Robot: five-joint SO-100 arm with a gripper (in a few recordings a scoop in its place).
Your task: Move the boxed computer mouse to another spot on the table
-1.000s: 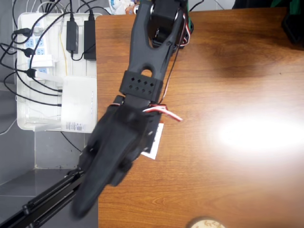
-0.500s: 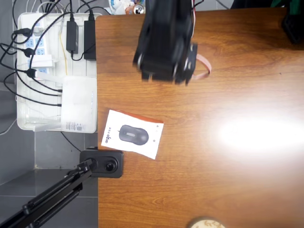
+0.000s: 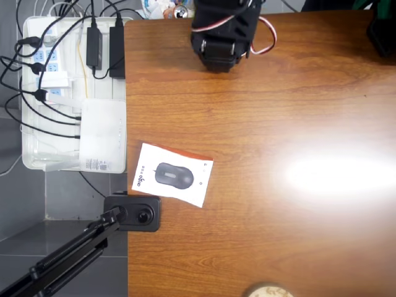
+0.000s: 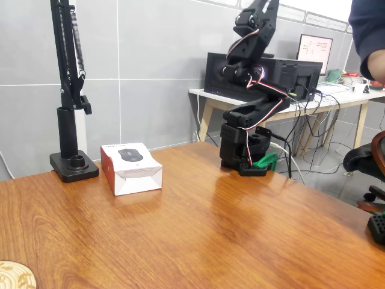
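While the arm sits folded back, fingers' state untellable, the box rests free by the surface edge.

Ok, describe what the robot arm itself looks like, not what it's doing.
The arm is built of matte black plastic segments with blocky servo housings at the joints. Thin red, white and black wires loop loosely between the segments. It stands on a chunky black base with a green clamp beside it. Its gripper looks equally black; finer detail is unclear.
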